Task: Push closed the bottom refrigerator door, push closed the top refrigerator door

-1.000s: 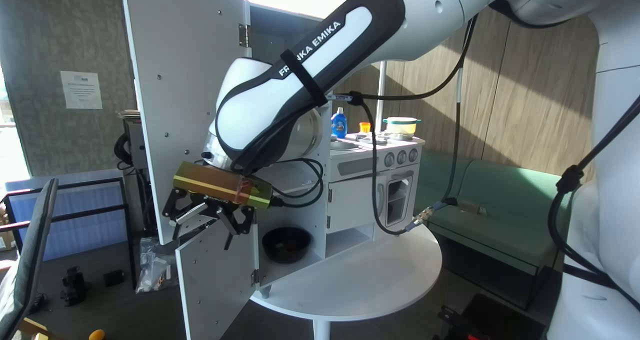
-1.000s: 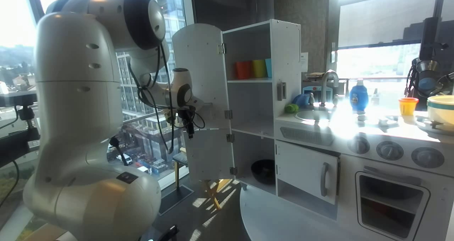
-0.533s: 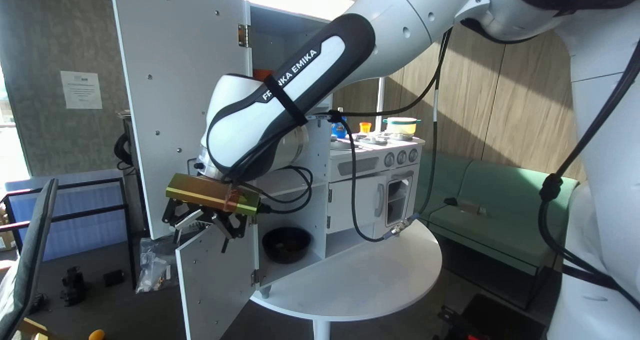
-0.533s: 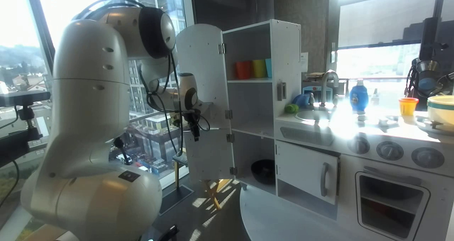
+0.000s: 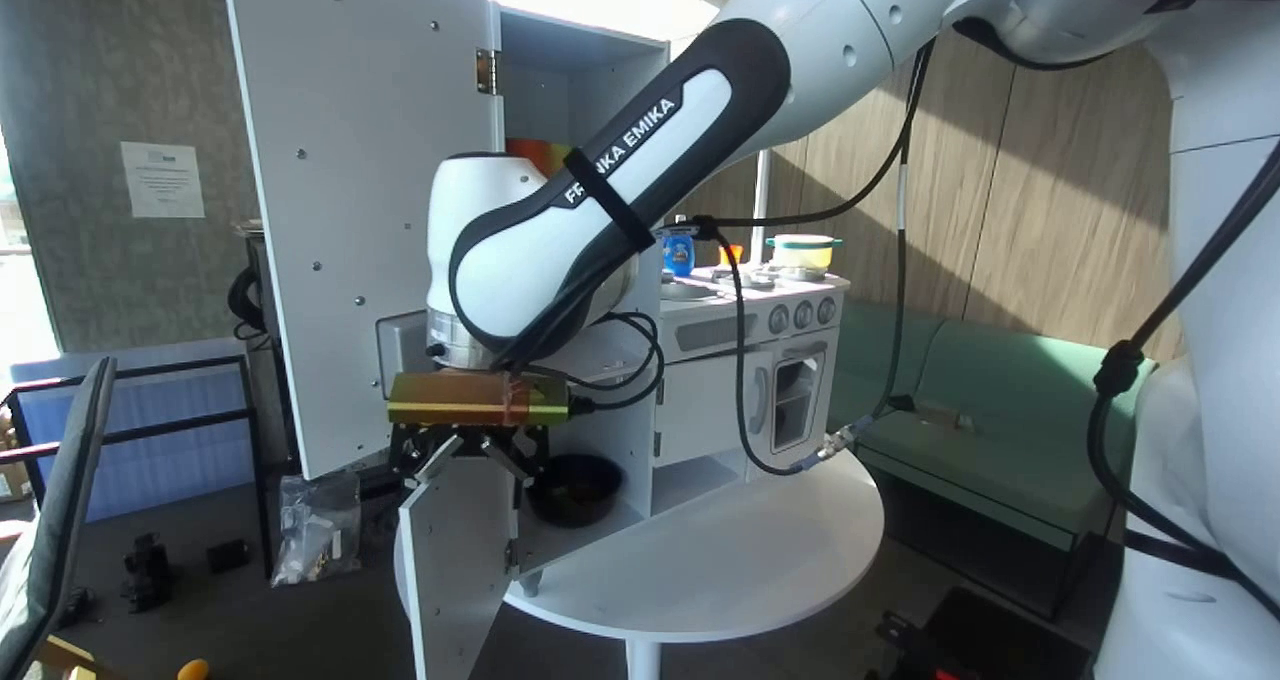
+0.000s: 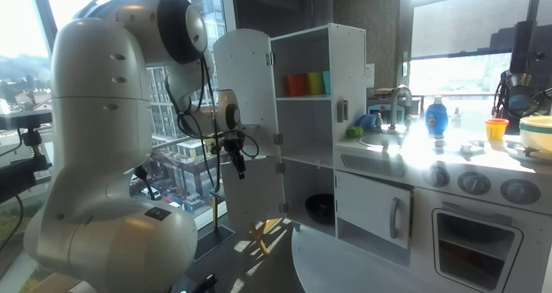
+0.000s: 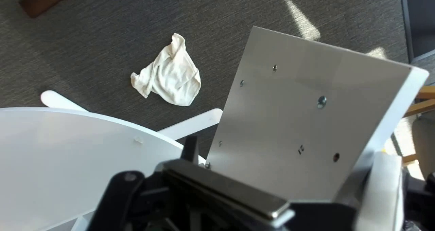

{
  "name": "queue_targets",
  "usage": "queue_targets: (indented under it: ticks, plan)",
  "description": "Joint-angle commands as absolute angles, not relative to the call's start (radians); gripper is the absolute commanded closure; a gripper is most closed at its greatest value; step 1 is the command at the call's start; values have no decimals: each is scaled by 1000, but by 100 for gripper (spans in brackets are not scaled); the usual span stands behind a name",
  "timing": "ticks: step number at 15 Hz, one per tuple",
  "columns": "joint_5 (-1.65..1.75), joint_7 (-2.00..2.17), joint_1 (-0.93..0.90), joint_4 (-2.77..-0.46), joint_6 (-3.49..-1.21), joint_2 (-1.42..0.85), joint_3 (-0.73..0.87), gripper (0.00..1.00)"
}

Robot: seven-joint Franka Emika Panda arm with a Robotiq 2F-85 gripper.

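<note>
The fingers (image 7: 380, 190) stand wide apart at the free edge of the open bottom refrigerator door (image 7: 292, 119), positioned, I judge, to push it closed beneath the open top refrigerator door (image 5: 330, 210).

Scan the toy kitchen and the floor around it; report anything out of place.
A crumpled white cloth lies on the dark grey carpet in the wrist view, as if dropped. In an exterior view, the grey-handled white cabinet door seems ajar, with a dark gap along its top edge.
</note>
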State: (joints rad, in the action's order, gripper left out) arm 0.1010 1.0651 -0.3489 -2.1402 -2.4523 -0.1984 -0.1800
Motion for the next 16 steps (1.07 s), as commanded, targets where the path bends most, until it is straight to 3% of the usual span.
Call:
queue_targets:
  ticks: [1,9,16]
  plan:
    - [198,1108,-346,-2219,-2355,-94,-162,0]
    - [463,1142,-280,-2260,-2053,32,-176,0]
    - [520,1123,-166,-2239,-2052,36,-134,0]
